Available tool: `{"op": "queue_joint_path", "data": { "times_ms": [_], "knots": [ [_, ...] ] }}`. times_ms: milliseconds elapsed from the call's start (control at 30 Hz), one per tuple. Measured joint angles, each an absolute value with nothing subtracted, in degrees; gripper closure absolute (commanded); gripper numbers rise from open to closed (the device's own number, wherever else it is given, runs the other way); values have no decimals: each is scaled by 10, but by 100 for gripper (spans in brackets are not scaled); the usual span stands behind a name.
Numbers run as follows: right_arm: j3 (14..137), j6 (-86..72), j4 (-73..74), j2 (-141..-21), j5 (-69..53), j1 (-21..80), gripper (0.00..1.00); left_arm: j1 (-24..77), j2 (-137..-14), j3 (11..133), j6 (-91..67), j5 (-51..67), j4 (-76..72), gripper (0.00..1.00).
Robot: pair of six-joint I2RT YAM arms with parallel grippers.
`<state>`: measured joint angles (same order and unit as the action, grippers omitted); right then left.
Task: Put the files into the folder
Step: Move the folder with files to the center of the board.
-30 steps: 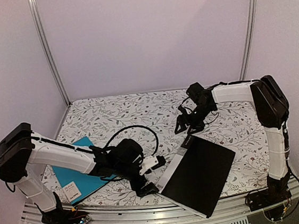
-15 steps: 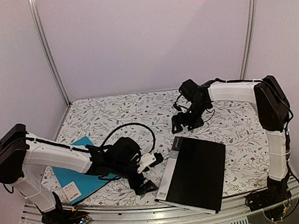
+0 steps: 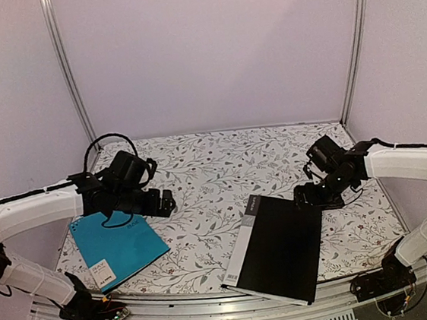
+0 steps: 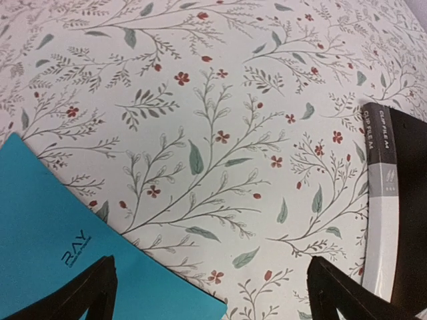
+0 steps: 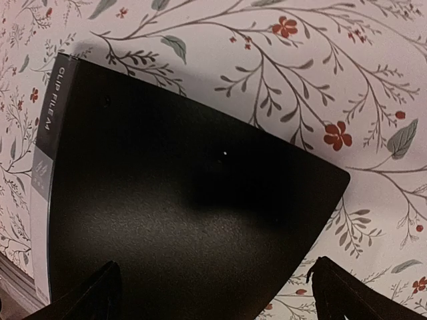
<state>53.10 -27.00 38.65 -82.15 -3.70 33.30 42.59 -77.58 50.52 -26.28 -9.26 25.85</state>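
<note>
Looking down, the black folder (image 3: 280, 248) lies closed on the flowered cloth (image 3: 213, 160), left gripper (image 3: 164, 203) near the teal folder (image 3: 119, 246), right gripper (image 3: 303, 196) by the black one's far corner. Left wrist: jaws wide, empty, over cloth between both folders. Right wrist: jaws wide, empty, above the black cover.

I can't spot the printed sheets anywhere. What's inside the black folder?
The black folder lies shut on the floral table. Only its cover and pale spine label show; any sheets or clip inside are hidden by the cover.
</note>
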Motion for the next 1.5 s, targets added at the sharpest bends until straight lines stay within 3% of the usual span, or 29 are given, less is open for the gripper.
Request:
{"op": "queue_joint_path", "data": {
  "times_ms": [333,667,867,1033,1500],
  "knots": [
    [401,-389,330,-786,-71,356,1,199,-696,436,-361,-85,355,1],
    [476,-399,241,-911,-101,371,6,116,-695,417,-370,-11,371,0],
    [561,-379,216,-995,-130,371,8,159,-747,426,-366,79,333,2],
    [618,-358,207,-1045,-143,372,7,265,-806,460,-380,139,279,7],
    [576,-321,196,-1015,-144,372,7,408,-1005,516,-487,262,90,11]
  ]
}}
